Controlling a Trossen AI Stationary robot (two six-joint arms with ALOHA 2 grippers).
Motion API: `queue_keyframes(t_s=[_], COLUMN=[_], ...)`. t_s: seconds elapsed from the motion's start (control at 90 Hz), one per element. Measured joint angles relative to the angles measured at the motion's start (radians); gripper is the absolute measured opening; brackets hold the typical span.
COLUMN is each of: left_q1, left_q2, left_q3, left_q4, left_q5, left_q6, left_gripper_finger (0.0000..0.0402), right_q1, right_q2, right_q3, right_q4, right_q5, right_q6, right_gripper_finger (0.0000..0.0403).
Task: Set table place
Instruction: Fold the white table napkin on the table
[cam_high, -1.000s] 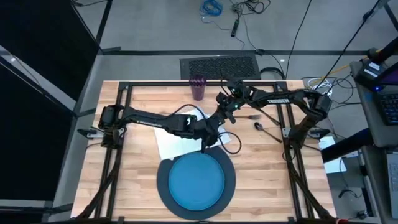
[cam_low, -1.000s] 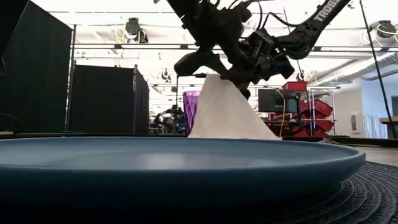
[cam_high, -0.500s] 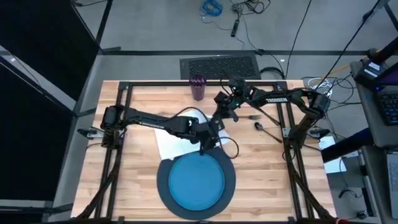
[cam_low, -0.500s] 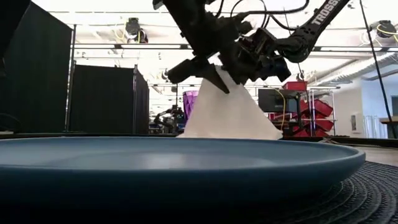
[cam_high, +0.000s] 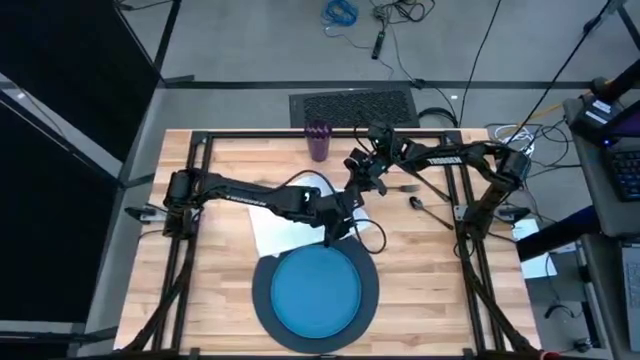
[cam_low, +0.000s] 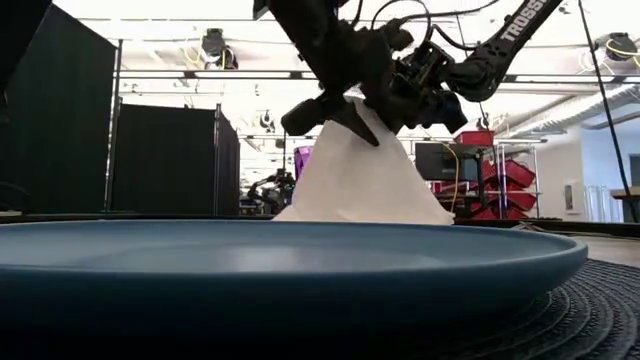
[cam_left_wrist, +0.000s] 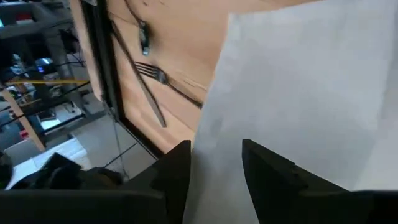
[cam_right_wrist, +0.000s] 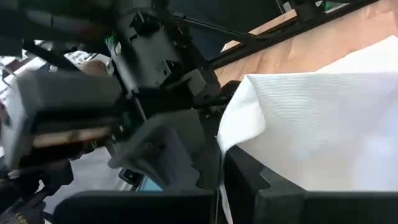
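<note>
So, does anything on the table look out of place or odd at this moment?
Yes: the white napkin is not flat. The right gripper holds its top, so it stands like a tent behind the blue plate. The left gripper is open beside it.

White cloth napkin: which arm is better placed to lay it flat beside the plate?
Right, probably. The right gripper is shut on the raised peak of the white cloth napkin, which hangs from it like a tent. The left gripper, close beside it, has its jaws open and holds nothing.
</note>
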Motion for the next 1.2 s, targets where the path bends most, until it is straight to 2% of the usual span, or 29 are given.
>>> queue_keyframes(t_s=[0.233,0.311,0.411,0.456,0.722,0.878,1.022,1.2], left_q1=[-0.001,-0.002,-0.002,-0.001,-0.002,-0.023,-0.047,-0.082], left_q2=[0.022,0.024,0.024,0.024,0.024,0.025,0.011,-0.074], left_q3=[0.000,0.000,0.000,0.000,-0.001,-0.002,-0.004,-0.004], left_q4=[0.016,0.030,0.051,0.053,0.060,0.074,-0.042,-0.200], left_q5=[-0.048,-0.074,-0.079,-0.080,-0.091,-0.140,-0.179,-0.236], left_q6=[0.007,0.018,0.033,0.033,0.023,0.021,-0.101,-0.348], left_gripper_finger=[0.0114,0.0083,0.0022,0.0010,0.0000,0.0000,0.0000,0.0000], right_q1=[0.000,0.000,0.000,0.000,0.000,0.001,0.004,-0.009], right_q2=[0.000,0.000,0.000,0.000,0.000,-0.002,-0.002,-0.003], right_q3=[-0.001,-0.001,0.000,0.000,0.000,0.000,0.000,0.000], right_q4=[-0.004,-0.003,-0.002,-0.002,-0.003,-0.002,-0.010,-0.010], right_q5=[0.000,0.000,-0.005,-0.007,-0.015,-0.024,-0.049,-0.008], right_q6=[0.015,0.015,0.015,0.015,0.010,-0.001,-0.034,-0.065], right_gripper_finger=[0.0000,0.0000,0.0000,0.0000,0.0000,0.0000,0.0000,0.0000])
